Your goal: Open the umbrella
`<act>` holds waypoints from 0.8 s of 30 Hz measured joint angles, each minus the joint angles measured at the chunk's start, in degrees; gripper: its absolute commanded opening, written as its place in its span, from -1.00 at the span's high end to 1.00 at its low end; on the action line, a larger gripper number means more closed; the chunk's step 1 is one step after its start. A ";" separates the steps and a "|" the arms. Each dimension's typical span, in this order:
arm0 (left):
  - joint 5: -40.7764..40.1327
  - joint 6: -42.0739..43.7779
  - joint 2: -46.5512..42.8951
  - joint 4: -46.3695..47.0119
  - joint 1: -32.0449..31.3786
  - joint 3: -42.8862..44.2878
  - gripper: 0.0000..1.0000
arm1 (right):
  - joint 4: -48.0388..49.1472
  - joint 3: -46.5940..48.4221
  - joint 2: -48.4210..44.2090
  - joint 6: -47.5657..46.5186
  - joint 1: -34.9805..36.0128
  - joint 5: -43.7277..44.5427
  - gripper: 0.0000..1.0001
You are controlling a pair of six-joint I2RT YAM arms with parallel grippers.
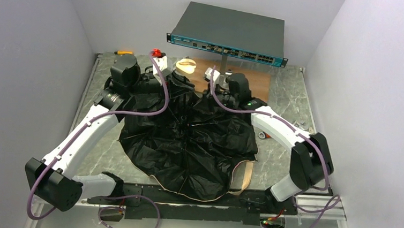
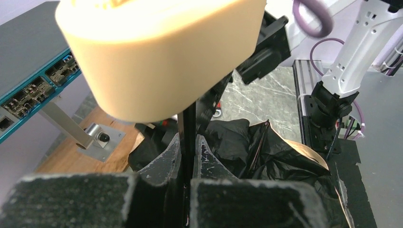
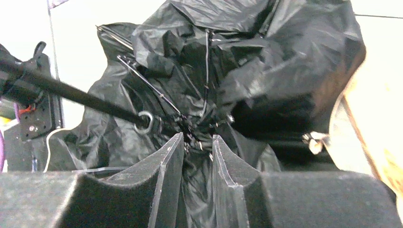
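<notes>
The umbrella [image 1: 187,145] lies part spread on the table, black lining up, with a cream edge showing at the front. Its cream handle [image 1: 186,65] points to the back and fills the top of the left wrist view [image 2: 157,52]. My left gripper [image 2: 189,140] is shut on the thin black shaft [image 2: 188,118] just below the handle; in the top view it [image 1: 176,80] is at the canopy's far edge. My right gripper [image 3: 197,138] is part open over bunched black fabric and ribs at the umbrella's hub, next to a metal ring [image 3: 144,122] on the shaft; in the top view it [image 1: 208,93] is beside the left one.
A flat dark-grey network switch [image 1: 229,33] stands raised on a post over a wooden board [image 1: 256,80] at the back. A yellow tool [image 1: 122,52] lies at the back left. A small silver part [image 1: 263,134] lies right of the canopy. Walls close in both sides.
</notes>
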 measured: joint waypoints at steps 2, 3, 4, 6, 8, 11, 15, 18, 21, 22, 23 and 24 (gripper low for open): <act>-0.02 -0.15 -0.04 -0.09 -0.07 0.00 1.00 | 2.60 0.90 3.04 1.99 1.73 -0.04 0.41; -0.04 -0.24 -0.09 -0.11 -0.09 0.02 1.00 | 3.41 1.27 4.22 2.64 2.40 -0.07 0.42; -0.07 -0.33 -0.15 -0.15 -0.11 0.02 1.00 | 4.33 1.64 5.38 3.13 3.08 -0.11 0.42; -0.09 -0.87 -0.24 -0.42 -0.17 0.22 1.00 | 5.95 2.19 7.56 4.00 4.17 -0.15 0.42; -0.07 -1.44 -0.39 -0.55 -0.17 0.52 1.00 | 7.15 2.49 9.49 4.35 4.46 -0.02 0.43; 0.00 -2.97 -0.92 -1.40 -0.33 1.53 1.00 | 7.61 3.58 12.94 4.33 4.26 0.46 0.39; -0.20 -3.63 -1.88 -1.66 -0.52 2.91 1.00 | 7.54 5.27 17.64 3.32 4.20 0.31 0.16; -0.13 -4.15 -2.86 -2.54 -0.57 3.41 1.00 | 7.37 5.55 19.65 1.31 3.89 0.92 0.00; -0.22 -4.15 -3.63 -5.07 -0.61 4.07 1.00 | 7.34 6.60 21.81 -1.18 3.48 0.72 -0.16; -0.31 -4.13 -3.69 -5.75 -0.61 4.31 1.00 | 7.23 7.34 22.71 -2.49 3.32 0.79 -0.21; -0.20 -4.26 -3.69 -6.91 -0.61 4.79 1.00 | 7.02 8.17 23.74 -3.67 3.06 1.25 -0.26; -0.20 -4.35 -3.82 -7.78 -0.63 5.25 1.00 | 6.67 9.07 24.90 -4.68 2.60 1.44 -0.32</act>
